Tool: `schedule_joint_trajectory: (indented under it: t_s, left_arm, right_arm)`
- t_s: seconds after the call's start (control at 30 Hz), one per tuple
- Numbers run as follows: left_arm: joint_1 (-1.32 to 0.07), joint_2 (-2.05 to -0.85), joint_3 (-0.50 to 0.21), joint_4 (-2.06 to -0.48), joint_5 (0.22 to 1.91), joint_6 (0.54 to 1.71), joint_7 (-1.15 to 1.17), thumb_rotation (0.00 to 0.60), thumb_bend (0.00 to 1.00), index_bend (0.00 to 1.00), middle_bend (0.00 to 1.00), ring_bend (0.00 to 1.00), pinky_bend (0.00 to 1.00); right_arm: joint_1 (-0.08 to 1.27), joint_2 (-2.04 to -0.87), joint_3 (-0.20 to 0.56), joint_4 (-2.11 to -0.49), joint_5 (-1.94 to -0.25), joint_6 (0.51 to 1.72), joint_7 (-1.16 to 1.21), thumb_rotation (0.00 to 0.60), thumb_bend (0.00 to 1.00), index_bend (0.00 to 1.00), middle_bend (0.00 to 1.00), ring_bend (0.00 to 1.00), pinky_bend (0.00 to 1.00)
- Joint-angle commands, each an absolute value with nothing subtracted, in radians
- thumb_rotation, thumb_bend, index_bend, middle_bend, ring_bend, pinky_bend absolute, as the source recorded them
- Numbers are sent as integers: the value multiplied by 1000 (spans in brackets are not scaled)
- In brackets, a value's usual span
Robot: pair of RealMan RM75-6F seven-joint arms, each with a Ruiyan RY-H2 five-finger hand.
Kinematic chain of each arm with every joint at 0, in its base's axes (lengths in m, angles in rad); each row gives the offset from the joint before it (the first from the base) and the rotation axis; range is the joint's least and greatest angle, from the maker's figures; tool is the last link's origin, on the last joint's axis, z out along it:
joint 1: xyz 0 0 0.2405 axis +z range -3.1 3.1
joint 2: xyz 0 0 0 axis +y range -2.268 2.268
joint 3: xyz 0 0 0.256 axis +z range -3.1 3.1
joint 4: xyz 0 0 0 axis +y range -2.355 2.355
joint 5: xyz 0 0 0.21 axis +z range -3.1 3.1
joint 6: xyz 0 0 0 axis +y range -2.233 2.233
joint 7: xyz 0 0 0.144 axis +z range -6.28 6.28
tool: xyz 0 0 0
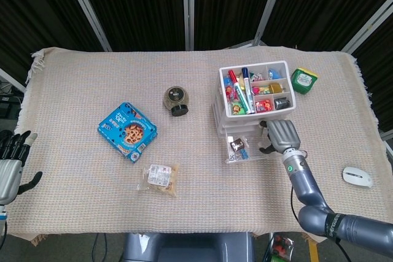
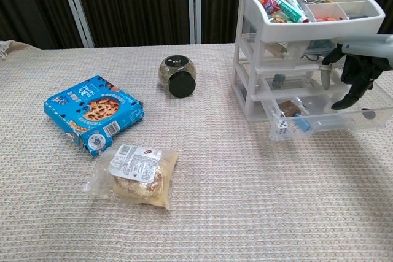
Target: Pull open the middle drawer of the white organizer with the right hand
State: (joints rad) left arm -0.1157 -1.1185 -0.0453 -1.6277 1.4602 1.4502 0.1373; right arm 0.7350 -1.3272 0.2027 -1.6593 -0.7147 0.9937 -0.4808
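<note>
One table covered in a beige woven cloth point(image 1: 196, 170) fills both views, backed by black curtains with pale metal uprights. On the robot's right stands the white plastic three-drawer organizer point(image 2: 245, 65), its top tray holding markers and small coloured items. The clear bottom drawer point(image 2: 331, 121) is pulled out; the middle drawer point(image 2: 295, 84) sits above it, only slightly forward. The right hand point(image 2: 356, 75) is at the front of the drawers, palm down, fingers curled downward over the open bottom drawer; whether it actually grips the drawer cannot be told. The left hand point(image 1: 11, 161) hovers at the table's left edge, fingers spread, holding nothing, and is partly cut off. Elsewhere lie a blue cookie box point(image 1: 126, 131), a clear bag of snacks point(image 1: 159, 178), a round glass jar with a black lid point(image 1: 176, 100), a green square box point(image 1: 304, 80) and a white computer mouse point(image 1: 357, 177). The bottom drawer holds a white die, a blue item and a brown item.
</note>
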Motion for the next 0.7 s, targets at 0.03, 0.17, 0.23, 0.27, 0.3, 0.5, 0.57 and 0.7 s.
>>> schedule_joint_trajectory:
  t_s: [0.03, 0.17, 0.23, 0.27, 0.3, 0.5, 0.57, 0.7]
  left_arm:
    - [-116, -1119, -45, -1628, 1460, 1450, 138, 600, 318, 0, 0, 0, 0]
    - [-116, -1118, -46, -1629, 1459, 1450, 138, 600, 318, 0, 0, 0, 0]
    - [-116, -1118, -46, -1629, 1459, 1449, 138, 600, 318, 0, 0, 0, 0]
    - [-116, -1118, -46, -1629, 1459, 1449, 138, 600, 318, 0, 0, 0, 0]
    - [-116, -1118, -46, -1629, 1459, 1449, 137, 600, 318, 0, 0, 0, 0]
    - [-116, -1117, -45, -1629, 1460, 1449, 136, 600, 318, 0, 0, 0, 0]
    - [-116, -1118, -45, -1629, 1460, 1449, 136, 600, 318, 0, 0, 0, 0]
    - [-116, -1117, -45, -1628, 1460, 1449, 135, 600, 318, 0, 0, 0, 0]
  right_arm:
    - [744, -1333, 202, -1651, -697, 989, -487, 600, 150, 524, 1000, 1000, 631]
    - [755, -1334, 198, -1643, -671, 982, -499, 600, 168, 524, 1000, 1000, 631]
    - [758, -1335, 196, -1643, -664, 981, -502, 600, 172, 523, 1000, 1000, 631]
    - [759, -1334, 195, -1644, -661, 981, -504, 600, 173, 522, 1000, 1000, 630]
    - [761, -1333, 193, -1645, -657, 979, -507, 600, 173, 520, 1000, 1000, 630]
    - [770, -1331, 187, -1650, -641, 981, -518, 600, 186, 509, 1000, 1000, 630]
    - [773, -1330, 181, -1648, -631, 981, -527, 600, 207, 509, 1000, 1000, 630]
    - [778, -1332, 174, -1645, -617, 978, -534, 600, 263, 513, 1000, 1000, 630]
